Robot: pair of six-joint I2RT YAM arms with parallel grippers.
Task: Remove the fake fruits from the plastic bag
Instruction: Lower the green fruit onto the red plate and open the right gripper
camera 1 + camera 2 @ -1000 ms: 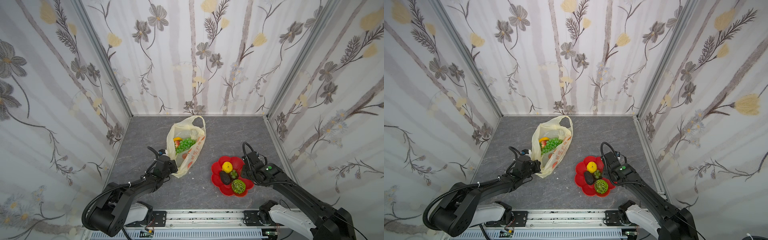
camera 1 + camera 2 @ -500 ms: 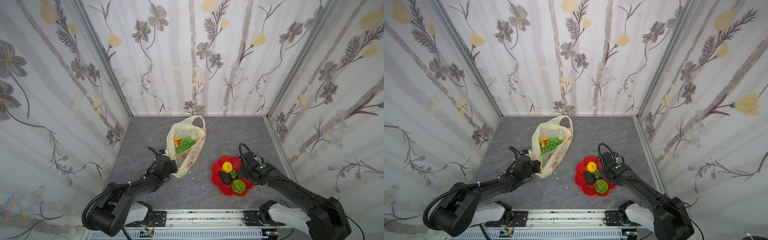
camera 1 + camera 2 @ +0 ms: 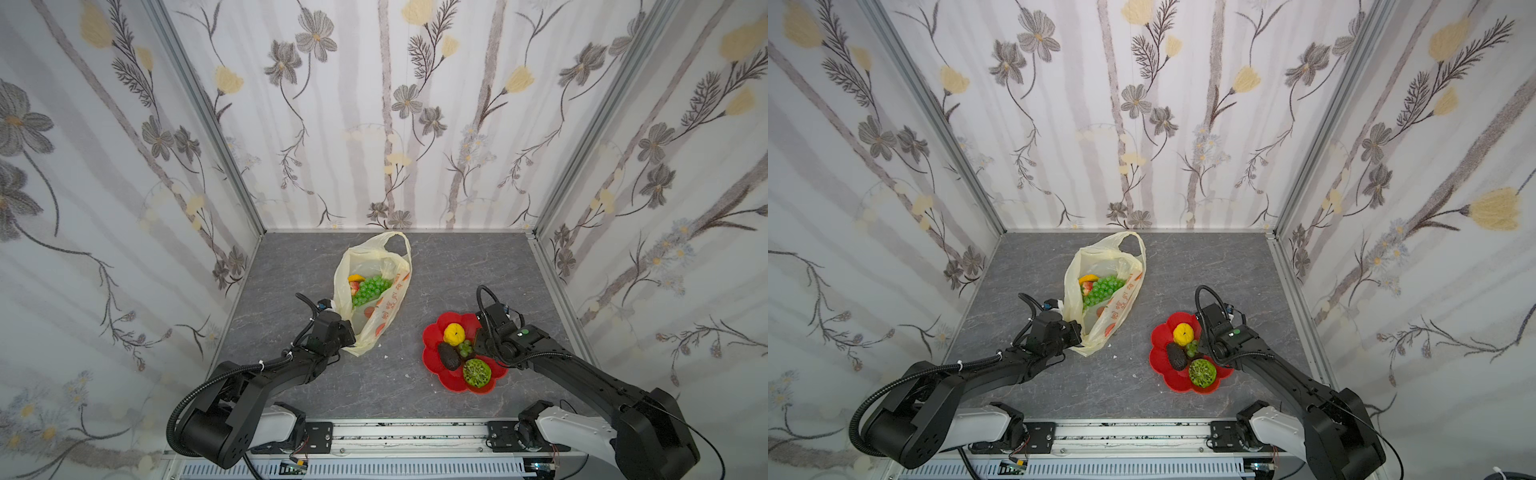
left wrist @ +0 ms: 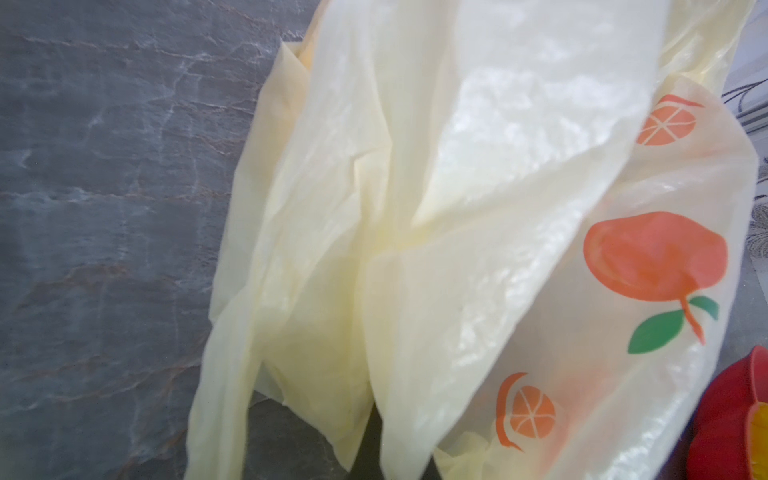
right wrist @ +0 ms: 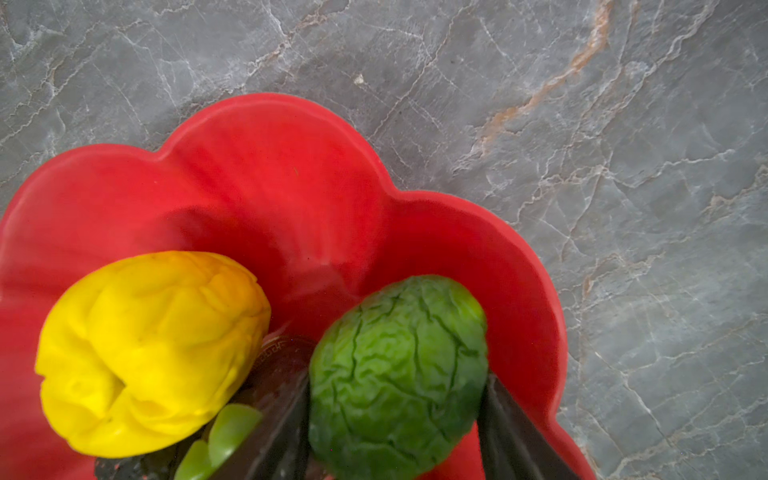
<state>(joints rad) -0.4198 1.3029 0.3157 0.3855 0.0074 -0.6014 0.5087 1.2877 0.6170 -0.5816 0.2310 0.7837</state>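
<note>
A grey stone-look table (image 3: 457,266) holds a red flower-shaped plate (image 3: 429,353). Over the last second the right arm has swung a little inward, and it now hangs over the plate's edge farthest from the bag (image 3: 384,307). The left arm and the bag have not moved.

The right gripper (image 5: 397,386) has a wrinkled green fruit (image 5: 395,353) between its jaws, low over the plate. Both jaws sit right against the fruit's sides. I cannot tell whether they are squeezing it or have let go. This looks like a drop-off, one more fruit about to join those on the plate.

The left gripper (image 3: 349,336) is clenched and seems to pinch the bag's corner nearest the robot. The bag lies well apart from the plate, on the left arm's side, with its mouth open.

Only the right wrist view shows the green fruit, because in both top views the arm hides it. The top views show the plate's other fruit: a yellow fruit (image 3: 454,333), an avocado (image 3: 449,357), a few loose grapes (image 3: 465,347) and a bumpy ball (image 3: 477,372).

They also show what is left inside the bag: a grape bunch (image 3: 370,289), a red piece (image 3: 354,286) and a yellow-orange piece (image 3: 356,277). The left wrist view shows only the bag's outside and its orange prints, so the task is roughly half done.
</note>
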